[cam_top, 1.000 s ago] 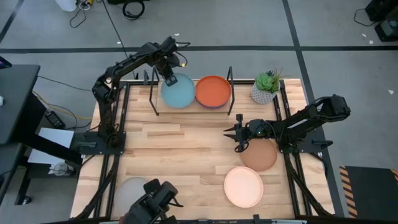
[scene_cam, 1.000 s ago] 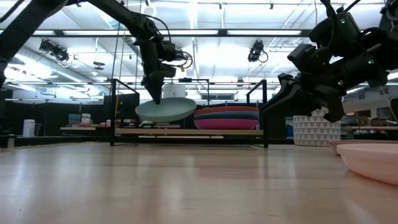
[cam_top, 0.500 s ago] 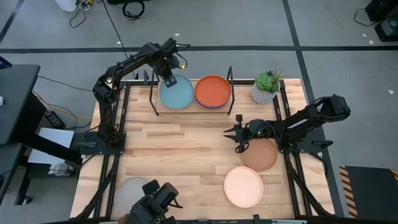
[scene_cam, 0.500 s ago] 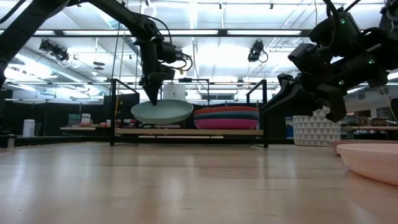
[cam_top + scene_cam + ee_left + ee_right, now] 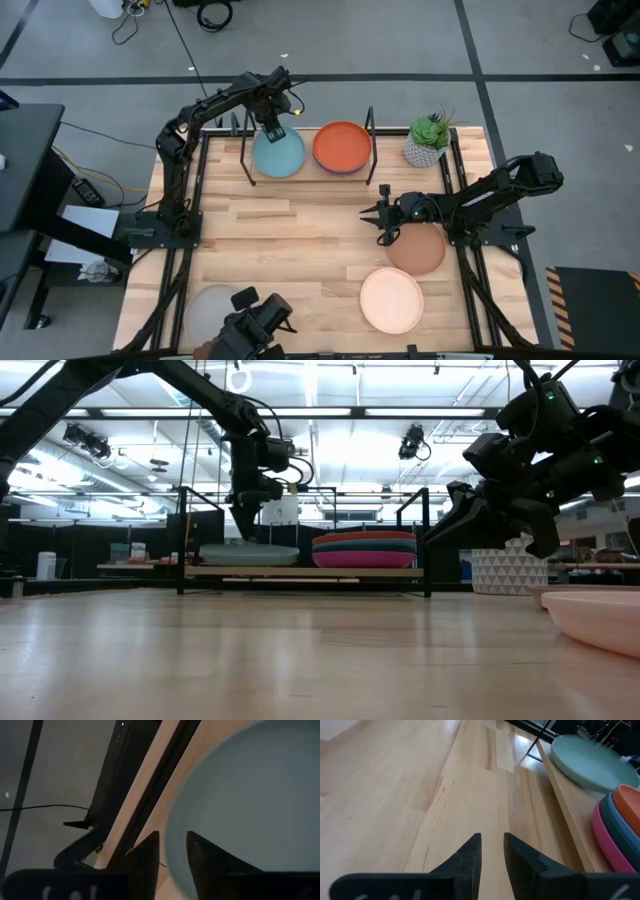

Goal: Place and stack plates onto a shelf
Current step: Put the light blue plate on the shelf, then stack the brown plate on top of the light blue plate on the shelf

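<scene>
The light teal plate [image 5: 278,153] lies flat on the left half of the shelf [image 5: 305,179], as the low view shows [image 5: 250,553]. My left gripper [image 5: 271,128] stands at its far rim, opening to let it go. On the shelf's right half sits a stack [image 5: 365,548] with the orange plate [image 5: 342,146] on top and blue, dark teal and magenta below. My right gripper [image 5: 382,213] hovers over bare table, part open and empty, next to the brown plate [image 5: 418,250]. The cream plate [image 5: 392,300] and grey plate [image 5: 210,305] lie near the table's near edge. My left gripper [image 5: 173,835] has the light teal plate's far rim [image 5: 175,817] loose between its two fingers, one over the plate's inside and one outside the rim. It comes from above, pointing down. The plate's underside rests level on the shelf board [image 5: 300,571].
A small potted plant [image 5: 428,140] stands right of the shelf. Black wire uprights [image 5: 370,130] frame the shelf's ends. A dark moving object at the near edge covers part of the grey plate. Open tabletop [image 5: 290,240] lies between the shelf and the near plates.
My left gripper has gone down and a little toward the table's left, and is now letting go of the light teal plate. The plate hung tilted above the board before; now it lies level on the shelf's left half. The right arm has kept still.
</scene>
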Tool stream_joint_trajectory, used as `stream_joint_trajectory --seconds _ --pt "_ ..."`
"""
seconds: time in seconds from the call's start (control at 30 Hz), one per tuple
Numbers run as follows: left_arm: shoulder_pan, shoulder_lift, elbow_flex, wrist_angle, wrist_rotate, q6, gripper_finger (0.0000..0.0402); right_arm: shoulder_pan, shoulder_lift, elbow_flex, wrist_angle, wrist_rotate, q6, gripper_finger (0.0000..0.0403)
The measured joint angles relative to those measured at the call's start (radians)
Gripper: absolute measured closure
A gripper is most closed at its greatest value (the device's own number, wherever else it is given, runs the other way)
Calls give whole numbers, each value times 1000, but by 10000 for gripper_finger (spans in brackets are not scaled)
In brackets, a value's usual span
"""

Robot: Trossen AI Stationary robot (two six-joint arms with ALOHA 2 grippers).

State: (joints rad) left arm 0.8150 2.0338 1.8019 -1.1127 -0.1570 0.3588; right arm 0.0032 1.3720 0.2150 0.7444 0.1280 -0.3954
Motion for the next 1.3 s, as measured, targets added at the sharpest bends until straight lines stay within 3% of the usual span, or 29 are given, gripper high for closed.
stream_joint_trajectory --seconds 0.13,0.3,0.7,1.17,1.3 --pt "-14 -6 43 -22 10 10 264 0 0 0 0 0 0 315" --pt "-77 -6 33 -61 134 72 260 0 0 0 0 0 0 315" --pt "-159 3 -180 26 69 59 260 0 0 0 0 0 0 315" --pt "-181 -2 -174 11 69 21 260 0 0 0 1 0 0 315" --pt "-230 -22 -133 -76 138 -81 260 0 0 0 -3 8 -2 315"
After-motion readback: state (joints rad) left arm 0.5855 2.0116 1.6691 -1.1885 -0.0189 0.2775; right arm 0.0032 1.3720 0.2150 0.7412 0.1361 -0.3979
